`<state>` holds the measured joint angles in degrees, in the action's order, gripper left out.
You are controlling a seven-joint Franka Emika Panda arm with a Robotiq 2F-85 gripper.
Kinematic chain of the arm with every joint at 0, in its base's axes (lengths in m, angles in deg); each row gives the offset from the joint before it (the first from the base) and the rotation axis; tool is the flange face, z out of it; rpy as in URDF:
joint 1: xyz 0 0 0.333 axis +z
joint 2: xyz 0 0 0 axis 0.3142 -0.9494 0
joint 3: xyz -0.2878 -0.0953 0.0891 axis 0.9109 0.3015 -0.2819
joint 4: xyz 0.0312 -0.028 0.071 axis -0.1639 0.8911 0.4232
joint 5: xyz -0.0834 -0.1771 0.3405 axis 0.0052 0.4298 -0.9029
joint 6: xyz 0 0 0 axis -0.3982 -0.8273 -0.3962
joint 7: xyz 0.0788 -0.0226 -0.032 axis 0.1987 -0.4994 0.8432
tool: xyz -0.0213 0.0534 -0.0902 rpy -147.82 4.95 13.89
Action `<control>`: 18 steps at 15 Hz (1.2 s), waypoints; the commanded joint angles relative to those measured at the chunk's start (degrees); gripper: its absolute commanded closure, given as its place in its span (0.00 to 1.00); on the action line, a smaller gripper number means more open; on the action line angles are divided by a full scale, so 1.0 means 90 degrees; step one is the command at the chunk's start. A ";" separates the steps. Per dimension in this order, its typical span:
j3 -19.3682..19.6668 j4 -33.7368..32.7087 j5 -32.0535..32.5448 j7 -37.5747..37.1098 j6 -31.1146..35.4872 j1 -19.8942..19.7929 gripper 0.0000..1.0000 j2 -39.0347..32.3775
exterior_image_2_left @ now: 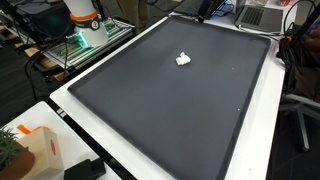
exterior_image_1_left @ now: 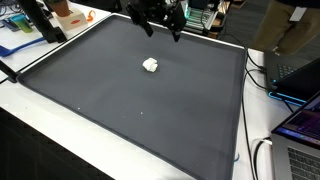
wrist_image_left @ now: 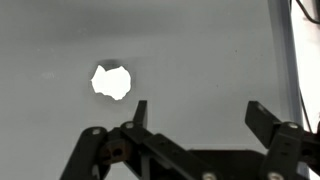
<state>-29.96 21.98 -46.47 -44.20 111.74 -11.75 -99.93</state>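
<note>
Closest in the wrist view, the end effector [wrist_image_left: 197, 110] stands wide open and empty above the dark surface [wrist_image_left: 200, 50]; the white crumpled lump [wrist_image_left: 111, 81] lies ahead, left of the jaws, roundish, no clear long axis.

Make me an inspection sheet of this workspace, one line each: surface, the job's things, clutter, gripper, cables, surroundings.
Surface: dark mat lying flat on a white table.
Job's things: one small white crumpled lump on the mat; its material cannot be told.
Clutter: nothing seen on the mat.
Gripper: gripper open, nothing between the jaws, above the mat and apart from the lump.
Cables: cables on the table beside the mat's edge.
Surroundings: laptop beside the mat; orange and white box at a table corner.
</note>
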 commanded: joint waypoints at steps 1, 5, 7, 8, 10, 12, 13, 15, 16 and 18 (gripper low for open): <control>-0.0019 -0.0013 0.0009 -0.0008 -0.0014 -0.0016 0.00 -0.0004; 0.0046 0.0662 0.0163 -0.0091 0.0473 0.0051 0.00 0.0336; 0.0086 0.1357 0.0207 -0.0263 0.1045 0.0075 0.00 0.0637; 0.0087 0.1689 0.0254 -0.0376 0.1350 0.0110 0.00 0.0814; 0.0046 0.2309 0.0238 -0.0682 0.1917 0.0186 0.00 0.1193; -0.0017 0.2955 0.0183 -0.0906 0.2264 0.0231 0.00 0.1671; -0.0050 0.3282 0.0106 -0.0964 0.2376 0.0226 0.00 0.1955; -0.0090 0.3921 0.0064 -0.1103 0.2404 0.0208 0.00 0.2575; -0.0103 0.4231 0.0083 -0.1125 0.2334 0.0184 0.00 0.2908; -0.0104 0.4866 0.0213 -0.1032 0.2276 0.0122 0.00 0.3628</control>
<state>-30.68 54.69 -45.22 -53.36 131.15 -9.83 -78.44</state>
